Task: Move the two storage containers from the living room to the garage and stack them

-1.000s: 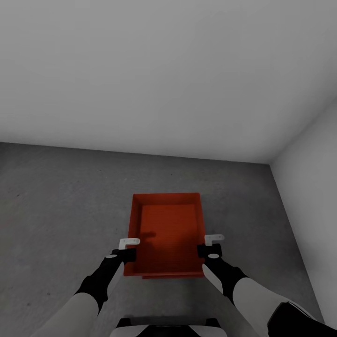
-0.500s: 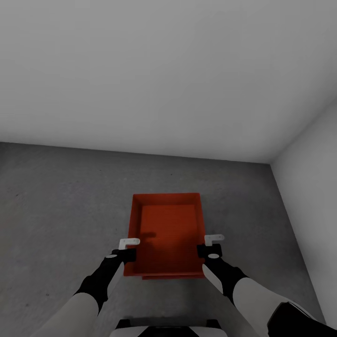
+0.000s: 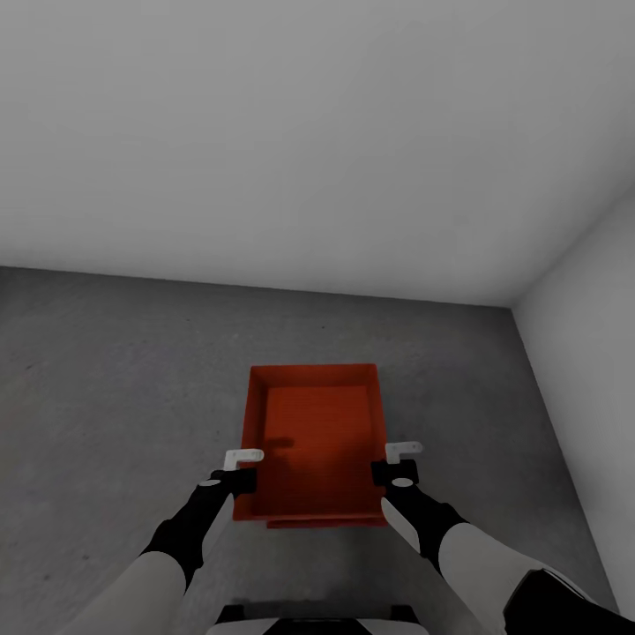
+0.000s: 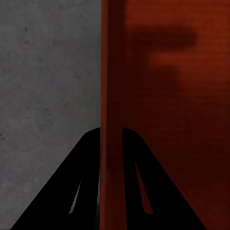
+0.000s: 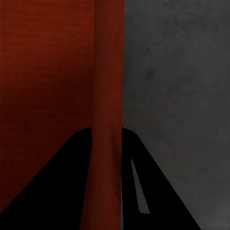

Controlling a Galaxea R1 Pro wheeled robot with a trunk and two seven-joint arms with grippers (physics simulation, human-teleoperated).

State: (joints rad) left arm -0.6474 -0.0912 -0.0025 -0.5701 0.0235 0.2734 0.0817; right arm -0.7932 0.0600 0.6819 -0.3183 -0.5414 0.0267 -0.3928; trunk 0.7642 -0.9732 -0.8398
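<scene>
An orange-red storage container lies open side up over the dark grey garage floor, just ahead of me. My left gripper is shut on its left wall near the front corner; in the left wrist view the black fingers straddle that wall. On the opposite wall my right gripper is shut the same way, its fingers either side of the wall. A thin orange-red edge pokes out under the front rim; whether it is the second container I cannot tell.
A pale grey wall runs across the back, and a second wall closes the right side, forming a corner beyond the container. Bare concrete stretches to the left.
</scene>
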